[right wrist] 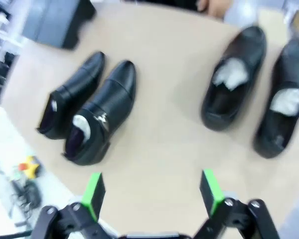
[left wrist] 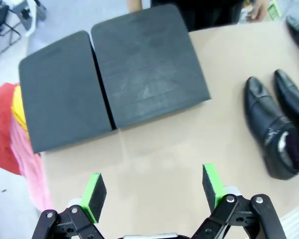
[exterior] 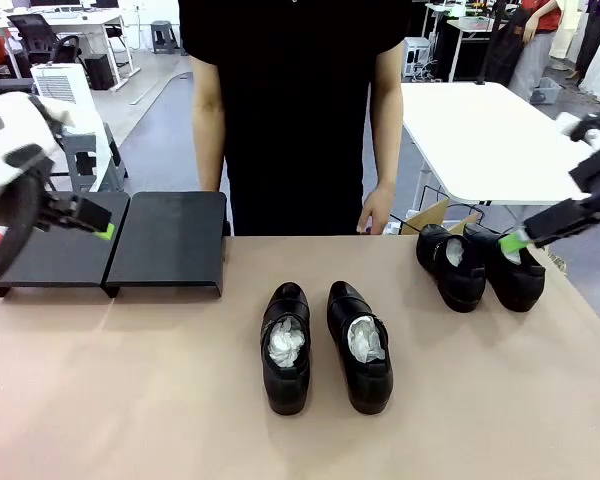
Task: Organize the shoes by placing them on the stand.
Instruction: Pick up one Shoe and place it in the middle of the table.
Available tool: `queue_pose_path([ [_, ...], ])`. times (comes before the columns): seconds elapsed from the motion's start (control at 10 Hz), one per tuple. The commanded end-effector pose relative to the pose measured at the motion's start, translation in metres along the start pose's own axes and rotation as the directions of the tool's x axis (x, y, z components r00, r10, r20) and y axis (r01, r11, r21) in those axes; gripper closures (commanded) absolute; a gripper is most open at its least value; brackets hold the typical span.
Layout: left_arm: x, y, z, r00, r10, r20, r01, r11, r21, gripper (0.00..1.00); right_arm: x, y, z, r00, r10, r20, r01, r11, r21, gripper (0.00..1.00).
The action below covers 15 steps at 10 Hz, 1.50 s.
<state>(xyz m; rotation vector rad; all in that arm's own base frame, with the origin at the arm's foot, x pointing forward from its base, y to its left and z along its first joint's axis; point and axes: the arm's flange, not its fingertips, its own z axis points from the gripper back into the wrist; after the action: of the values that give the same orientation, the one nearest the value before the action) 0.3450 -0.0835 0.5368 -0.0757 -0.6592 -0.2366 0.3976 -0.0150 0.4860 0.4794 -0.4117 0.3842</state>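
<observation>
Four shoes (exterior: 286, 388), white paper (exterior: 283, 342) inside, on table (exterior: 130, 400) near stand (exterior: 168, 243)

**Tan table: stand far left, four shoes in two pairs**

The table (exterior: 130, 400) is showing a plain tan top. The stand (exterior: 170, 240) is sitting at the far left, its two matte black panels lying side by side and meeting along a narrow seam, with the left panel reaching the table's left edge.

The centre pair (exterior: 325, 345) is lying in the middle of the table. These two shoes are resting side by side and just apart, toes pointing far, white paper showing in the openings.

The right-hand pair (exterior: 480, 265) is lying at the far right, well apart from the centre pair. Its two shoes are sitting close together.
</observation>
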Motion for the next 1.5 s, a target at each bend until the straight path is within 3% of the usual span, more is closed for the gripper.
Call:
queue_pose_path([
  [0.0, -0.002, 0.029, 0.02, 0.998, 0.059, -0.019, -0.061, 0.993, -0.103, 0.0, 0.007, -0.034, 0.004, 0.998, -0.063, -0.017, 0.064, 0.996, 0.063, 0.0],
  [0.3, -0.008, 0.086, 0.045, 0.981, 0.172, -0.093, -0.187, 0.964, -0.19, 0.0, -0.009, -0.08, 0.038, 0.988, -0.154, 0.022, 0.151, 0.984, 0.099, 0.0],
  [0.5, -0.018, 0.128, 0.064, 0.966, 0.247, -0.081, -0.26, 0.93, -0.259, 0.0, -0.024, -0.109, 0.058, 0.977, -0.211, 0.042, 0.204, 0.968, 0.144, 0.0],
  [0.7, -0.027, 0.14, 0.081, 0.956, 0.293, -0.031, -0.289, 0.915, -0.281, 0.0, -0.033, -0.128, 0.064, 0.969, -0.242, 0.044, 0.229, 0.953, 0.199, 0.0],
  [1.0, -0.035, 0.144, 0.085, 0.95, 0.31, -0.023, -0.304, 0.911, -0.279, 0.0, -0.034, -0.137, 0.057, 0.97, -0.244, 0.026, 0.229, 0.938, 0.262, 0.0],
  [1.1, -0.036, 0.142, 0.081, 0.94, 0.341, 0.021, -0.324, 0.909, -0.263, 0.0, -0.044, -0.129, 0.062, 0.963, -0.269, 0.025, 0.259, 0.945, 0.199, 0.0],
  [1.2, -0.031, 0.147, 0.089, 0.946, 0.324, -0.024, -0.319, 0.909, -0.267, 0.0, -0.044, -0.129, 0.062, 0.963, -0.269, 0.025, 0.259, 0.945, 0.199, 0.0],
  [1.4, -0.031, 0.147, 0.089, 0.946, 0.324, -0.024, -0.319, 0.909, -0.267, 0.0, -0.044, -0.129, 0.062, 0.963, -0.269, 0.025, 0.259, 0.945, 0.199, 0.0],
])
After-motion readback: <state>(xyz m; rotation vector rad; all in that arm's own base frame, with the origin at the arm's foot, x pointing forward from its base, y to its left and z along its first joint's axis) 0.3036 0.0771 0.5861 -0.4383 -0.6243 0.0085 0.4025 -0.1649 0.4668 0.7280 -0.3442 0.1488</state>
